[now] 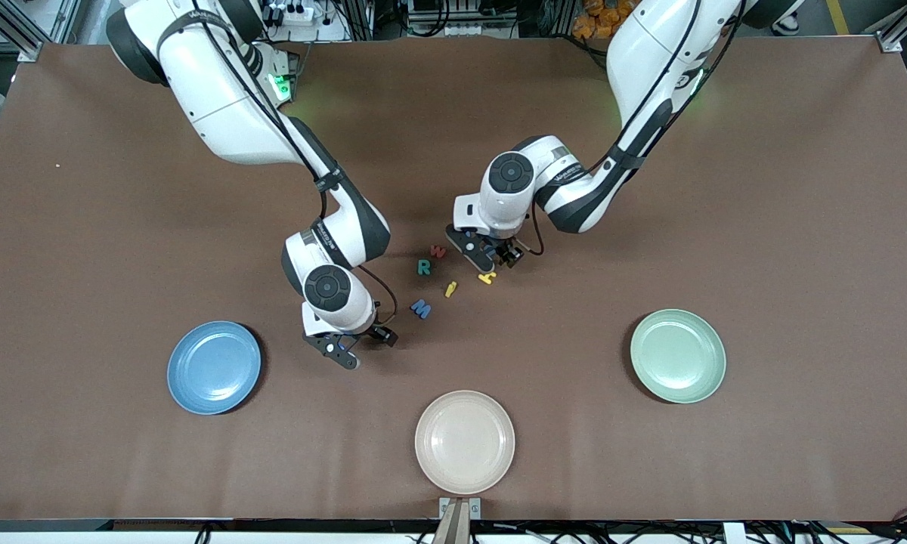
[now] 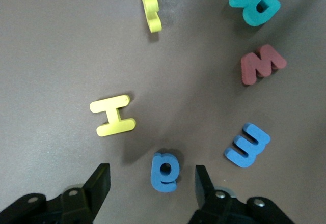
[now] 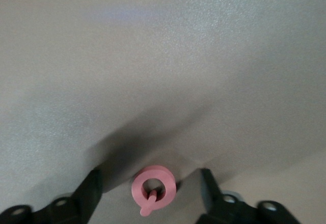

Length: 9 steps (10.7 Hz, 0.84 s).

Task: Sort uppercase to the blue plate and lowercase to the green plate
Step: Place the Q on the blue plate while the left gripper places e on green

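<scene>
Left hand (image 2: 153, 183) open around blue a (image 2: 165, 170); right hand (image 3: 150, 193) open around Q (image 3: 153, 189).

1. The letters (image 1: 442, 272) are clustered mid-tabletop (image 1: 763, 227), farther from the front camera than the plates.
2. The uppercase plate (image 1: 214, 368) is set toward the right arm's end, the lowercase plate (image 1: 678, 355) toward the left arm's.
3. A third plate (image 1: 465, 442) is placed between them, nearest the camera.
</scene>
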### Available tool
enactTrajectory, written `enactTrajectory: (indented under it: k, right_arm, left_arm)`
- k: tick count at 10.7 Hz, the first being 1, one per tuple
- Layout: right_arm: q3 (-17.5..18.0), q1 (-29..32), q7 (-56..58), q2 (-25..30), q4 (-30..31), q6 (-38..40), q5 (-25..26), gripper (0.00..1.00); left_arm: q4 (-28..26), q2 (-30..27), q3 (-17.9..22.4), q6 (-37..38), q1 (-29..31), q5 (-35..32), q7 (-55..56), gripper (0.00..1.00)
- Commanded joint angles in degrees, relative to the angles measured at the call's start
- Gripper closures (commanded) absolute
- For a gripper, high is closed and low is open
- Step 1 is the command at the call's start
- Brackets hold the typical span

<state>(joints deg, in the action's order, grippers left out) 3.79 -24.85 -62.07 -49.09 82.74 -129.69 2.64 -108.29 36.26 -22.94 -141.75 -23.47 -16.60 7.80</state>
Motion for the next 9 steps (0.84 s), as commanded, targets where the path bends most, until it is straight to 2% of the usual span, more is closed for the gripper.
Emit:
enactTrajectory:
  k: [1, 6, 9]
  right_arm:
    - [-0.36, -0.37, -1.39, -0.21, -1.44, 0.93, 1.14, 1.0]
    - [-0.27, -0.02, -0.95, 0.75, -1.35, 1.28, 0.97, 1.0]
    - [-0.36, 2.43, 4.29, 2.42, -3.27, 5.82, 1.05, 1.0]
  left_arm:
    - [0.97, 0.92, 0.7, -0.37, -0.87, -1.68, -0.68, 0.28]
    - [1.94, 2.06, 0.79, -0.37, -1.31, -2.12, -0.86, 0.34]
    - [1.94, 2.41, 1.14, -0.28, -1.4, -2.47, -1.38, 0.36]
